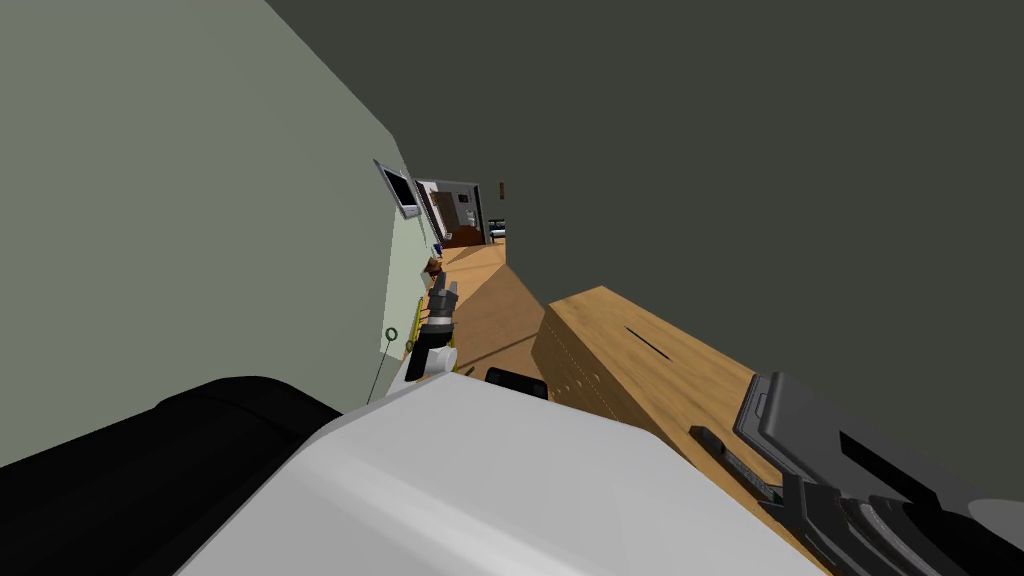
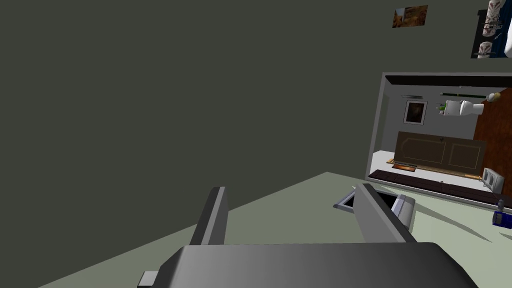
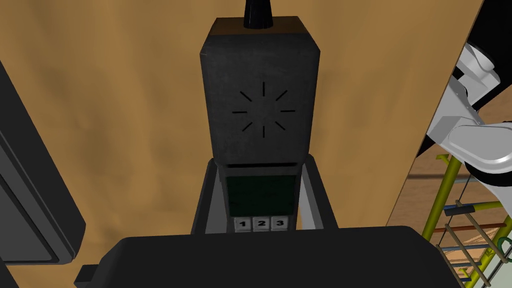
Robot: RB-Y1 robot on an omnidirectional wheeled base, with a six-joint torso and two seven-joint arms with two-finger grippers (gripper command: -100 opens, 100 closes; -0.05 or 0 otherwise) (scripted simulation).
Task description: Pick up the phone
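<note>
a broad wooden desk (image 1: pixel 620 350) runs along the right side of the scene against a dark grey wall, and its brown grained top is the backdrop behind the right gripper. on the desk's near right part lies a flat dark panel with rounded corners (image 1: pixel 800 420), and its edge shows just beside the right gripper (image 3: pixel 30 210), apart from the phone. the left arm reaches forward over the floor to the left of the desk, beside a pale green wall. the left gripper (image 1: pixel 445 292) there has its two fingers spread wide, about a third of its own view apart (image 2: pixel 295 192), with nothing between them. the right gripper (image 3: pixel 260 167) is over the desk top, and its two thin grey fingers (image 3: pixel 210 200) stand at the two sides of the phone's lower half, not yet closed on it. the phone (image 3: pixel 260 100) is a black handset standing lengthwise out of the gripper. its wide upper block has a ring of short lines for a speaker, a stubby black aerial points away from the gripper, and a dark green screen sits between the fingers. a row of small pale keys marked 1, 2 and 3 sits nearest the gripper's body. whether the phone lies on the desk or is held just above it cannot be told.
</note>
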